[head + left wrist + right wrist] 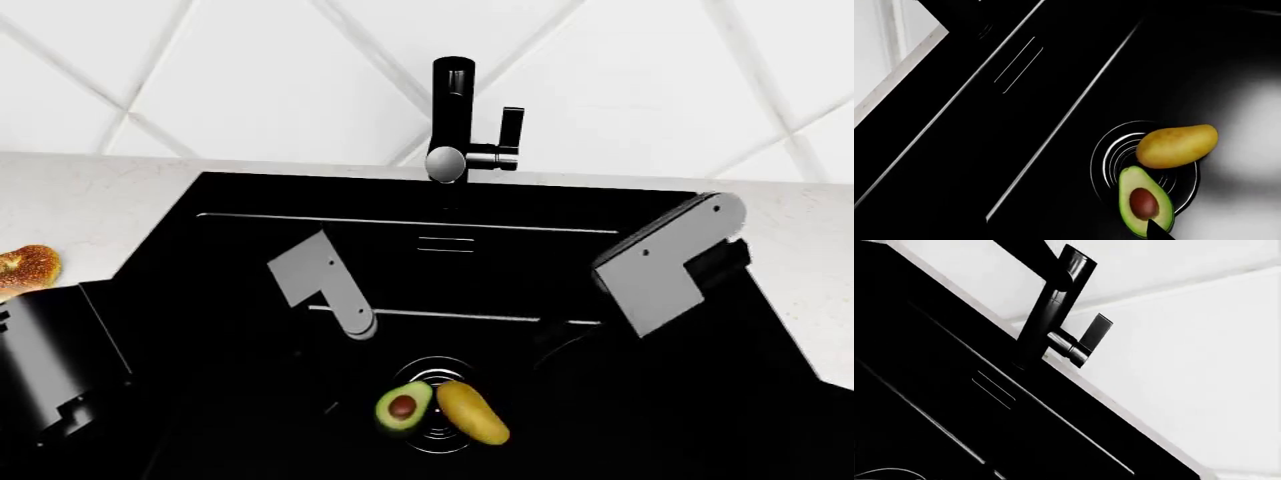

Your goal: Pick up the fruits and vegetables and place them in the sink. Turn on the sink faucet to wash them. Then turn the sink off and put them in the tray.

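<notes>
Head camera looks steeply down into the deep matte black sink basin [240,300]. Left wrist camera hangs close over its ringed drain [1121,155]; right wrist camera faces the tall black faucet [1051,305], also seen from the head.

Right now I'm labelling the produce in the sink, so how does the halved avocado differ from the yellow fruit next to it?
The halved avocado shows green flesh with a brown pit; the yellow fruit is plain smooth yellow-golden skin. The avocado is a cut half lying face up; the yellow fruit looks whole and rounded. The avocado tapers to a narrower end; the yellow fruit is a more even oblong. Both are of similar size and lie side by side over the drain in the black sink.
</notes>
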You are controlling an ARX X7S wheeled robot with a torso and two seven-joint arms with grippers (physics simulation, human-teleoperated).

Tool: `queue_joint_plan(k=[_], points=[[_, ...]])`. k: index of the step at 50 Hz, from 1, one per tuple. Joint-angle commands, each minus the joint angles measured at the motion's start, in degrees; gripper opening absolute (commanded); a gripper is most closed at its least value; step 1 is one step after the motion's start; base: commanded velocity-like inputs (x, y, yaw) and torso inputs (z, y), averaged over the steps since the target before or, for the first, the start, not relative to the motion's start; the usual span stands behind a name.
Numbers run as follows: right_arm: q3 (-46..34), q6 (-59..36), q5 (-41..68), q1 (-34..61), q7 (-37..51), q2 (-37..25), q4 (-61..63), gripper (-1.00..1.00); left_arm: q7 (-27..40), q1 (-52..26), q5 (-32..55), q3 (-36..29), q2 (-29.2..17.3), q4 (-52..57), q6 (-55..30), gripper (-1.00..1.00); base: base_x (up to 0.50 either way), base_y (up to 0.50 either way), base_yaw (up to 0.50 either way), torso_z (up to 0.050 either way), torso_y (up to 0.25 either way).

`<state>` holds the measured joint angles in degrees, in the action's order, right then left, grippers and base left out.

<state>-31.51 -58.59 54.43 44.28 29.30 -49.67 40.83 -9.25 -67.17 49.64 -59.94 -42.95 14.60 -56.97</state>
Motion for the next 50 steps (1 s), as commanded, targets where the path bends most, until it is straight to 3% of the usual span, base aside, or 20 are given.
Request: queue_joint_plan(k=[1,9,17,29,43,50], points=[[10.0,8.0,-2.0,-6.0,11.5,-3.1,4.9,1.0,0.9,0.4,0.3,0.1,0.4,-0.2,-0.3,1.0,0.0,0.0,0.0,0.0,0.0],[10.2,10.0,-5.1,1.0,11.3,2.4,-0.2,1.0,1.8,0.6,1.4,1.6,0.9,-1.0,0.1,1.0,0.0,0.0,0.0,0.0,0.0],[10.6,12.1,-3.3,8.3,5.0,7.8,-10.7,1.0,2.2,0.8,1.8,2.2,0.1,-0.1,0.5,1.0,0.0,0.0,0.0,0.0,0.0],[0.1,15.3,-14.5,18.2,-2.8,17.3,-31.4,1.0,2.1,0.5,1.2,2.0,0.8,-0.7,1.1,1.0,0.0,0.0,0.0,0.0,0.0],[-0.8,16.0,-15.4,18.7,-3.4,18.1,-33.2,1.0,2.1,0.5,1.2,2.0,0.8,-0.8,1.3,1.0,0.0,0.0,0.0,0.0,0.0],[0.6,23.7,-15.6,19.6,-10.5,19.4,-40.9,1.0,1.7,0.0,0.7,1.4,1.3,-1.1,1.1,1.0,0.0,0.0,0.0,0.0,0.0]])
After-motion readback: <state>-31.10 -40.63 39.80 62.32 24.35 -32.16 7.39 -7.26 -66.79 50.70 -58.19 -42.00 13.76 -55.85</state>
